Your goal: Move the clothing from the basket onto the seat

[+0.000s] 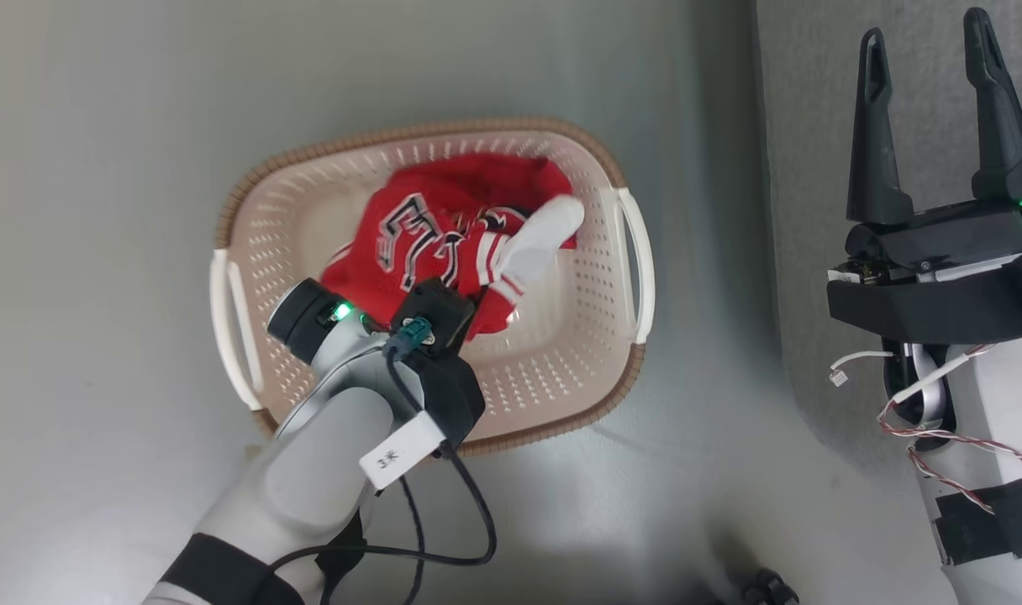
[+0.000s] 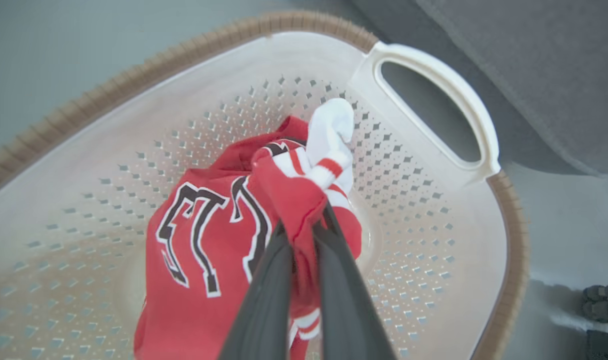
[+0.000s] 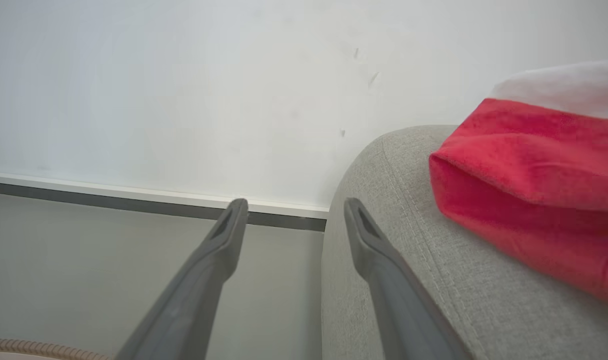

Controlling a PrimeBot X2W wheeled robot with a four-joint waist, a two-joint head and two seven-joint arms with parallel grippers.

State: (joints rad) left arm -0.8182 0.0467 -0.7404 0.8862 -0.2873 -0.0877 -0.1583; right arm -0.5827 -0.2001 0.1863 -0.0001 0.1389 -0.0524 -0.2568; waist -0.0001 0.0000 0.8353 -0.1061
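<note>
1 basket [image 1: 477, 126], long axis left-right

Pale forearm [image 1: 309, 470] — black-fingered right claw [image 1: 924, 34]

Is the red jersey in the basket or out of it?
In. The jersey lies bunched inside the basket, left gripper shut on a fold.

Plain white wall [image 3: 184, 75] ahead of the right hand [image 3: 295, 205], marked by a few faint scuffs. White skirting [image 3: 109, 186] with a dark strip at its foot. Smooth grey floor [image 3: 84, 260] below the hand, softly and evenly lit. Grey fabric seat [image 3: 459, 280] just right of it.
</note>
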